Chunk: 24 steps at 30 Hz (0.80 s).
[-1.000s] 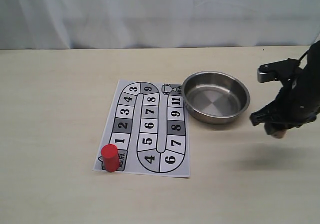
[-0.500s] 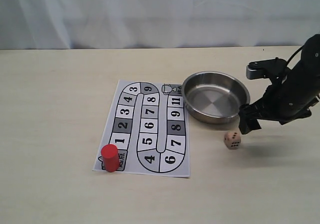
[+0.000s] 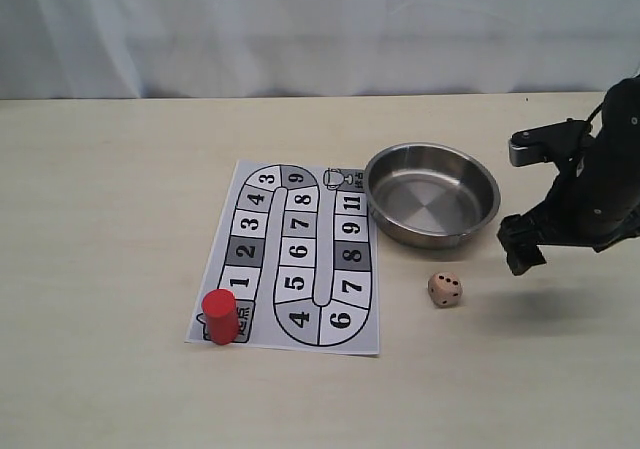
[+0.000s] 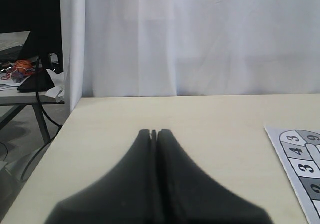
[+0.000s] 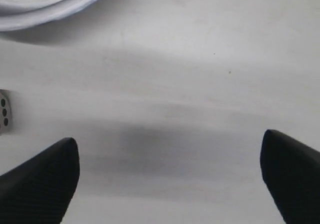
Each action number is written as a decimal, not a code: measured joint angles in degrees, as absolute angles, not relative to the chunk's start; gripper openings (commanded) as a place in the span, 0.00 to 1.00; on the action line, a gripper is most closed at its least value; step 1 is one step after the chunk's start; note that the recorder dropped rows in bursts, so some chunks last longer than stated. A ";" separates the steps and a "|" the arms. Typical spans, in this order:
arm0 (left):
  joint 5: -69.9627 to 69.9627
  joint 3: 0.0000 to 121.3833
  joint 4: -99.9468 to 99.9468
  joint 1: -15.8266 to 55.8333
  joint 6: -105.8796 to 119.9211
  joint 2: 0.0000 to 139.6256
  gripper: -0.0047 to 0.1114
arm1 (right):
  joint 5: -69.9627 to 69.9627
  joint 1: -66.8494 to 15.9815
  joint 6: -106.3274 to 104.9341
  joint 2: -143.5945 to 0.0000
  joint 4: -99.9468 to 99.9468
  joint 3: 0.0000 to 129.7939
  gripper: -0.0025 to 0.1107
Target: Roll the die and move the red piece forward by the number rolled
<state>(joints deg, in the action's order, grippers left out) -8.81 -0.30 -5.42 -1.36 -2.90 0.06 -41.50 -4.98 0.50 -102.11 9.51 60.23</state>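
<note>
The die (image 3: 445, 289), a pale tan cube with dark pips, lies on the table between the board and my right gripper (image 3: 523, 253). Its edge shows at the border of the right wrist view, die (image 5: 4, 112). My right gripper (image 5: 170, 149) hovers above bare table, wide open, nothing between its fingers. The red piece (image 3: 220, 316) stands upright on the start square at the near left corner of the printed board (image 3: 290, 259). My left gripper (image 4: 154, 132) is shut on nothing, over bare table; it is out of the exterior view.
A steel bowl (image 3: 432, 194) sits just right of the board's far end, with its rim (image 5: 45, 4) in the right wrist view. The board's corner (image 4: 300, 159) shows in the left wrist view. The table's left edge (image 4: 55, 139) is near the left gripper.
The right gripper, shut on the die a second ago, opened and let it go. The die dropped to the table and rolled left toward the board. The arm drew back right.
</note>
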 measured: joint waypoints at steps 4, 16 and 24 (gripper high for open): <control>-8.81 -0.30 -5.42 -1.36 -2.90 0.06 0.04 | -43.02 -4.98 0.55 -102.11 9.51 60.23 0.45; -8.81 -0.30 -5.42 -1.36 -2.90 0.06 0.04 | -48.81 -4.98 -9.81 -102.11 -4.69 60.23 0.18; -8.81 -0.30 -5.42 -1.36 -2.90 0.06 0.04 | -49.33 -9.88 -11.56 -102.11 -7.66 60.23 0.06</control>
<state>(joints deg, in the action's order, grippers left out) -8.81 -0.30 -5.42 -1.36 -2.90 0.06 -49.33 -9.88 -11.56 -102.11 -7.66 60.23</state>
